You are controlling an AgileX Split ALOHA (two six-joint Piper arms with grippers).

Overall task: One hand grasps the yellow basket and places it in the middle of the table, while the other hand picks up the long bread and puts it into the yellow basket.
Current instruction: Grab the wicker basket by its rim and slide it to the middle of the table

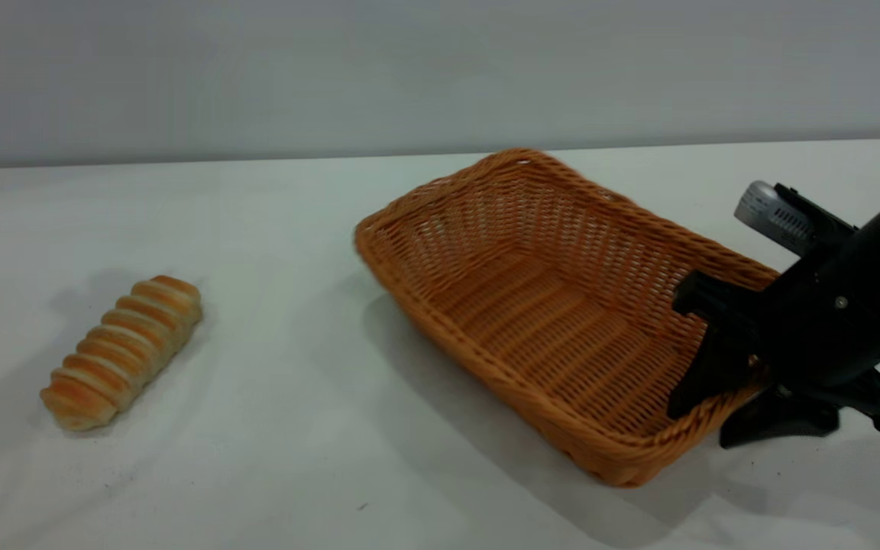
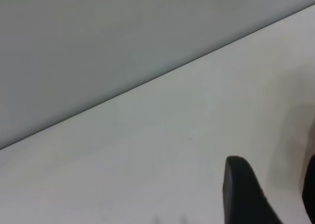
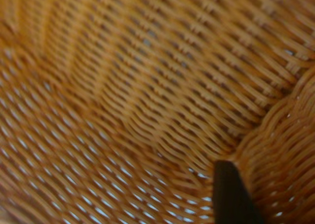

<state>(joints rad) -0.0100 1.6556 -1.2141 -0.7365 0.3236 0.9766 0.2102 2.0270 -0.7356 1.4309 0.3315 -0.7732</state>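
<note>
Wicker between the fingers: the yellow basket point(image 1: 532, 305) is being clamped at its right-end rim by the right gripper point(image 1: 715, 397), one finger inside, one outside.
Right arm: slanted down from the right edge.
Exterior only: the long bread point(image 1: 123, 351) is seen lying well left on the table point(image 1: 295, 458).
Right wrist: only weave is seen, plus one fingertip point(image 3: 231, 197).
Left gripper point(image 2: 273, 194): held over bare table, fingers parted, nothing held.

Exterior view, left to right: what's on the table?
bread → basket → right gripper, closing on the basket's right rim.
</note>
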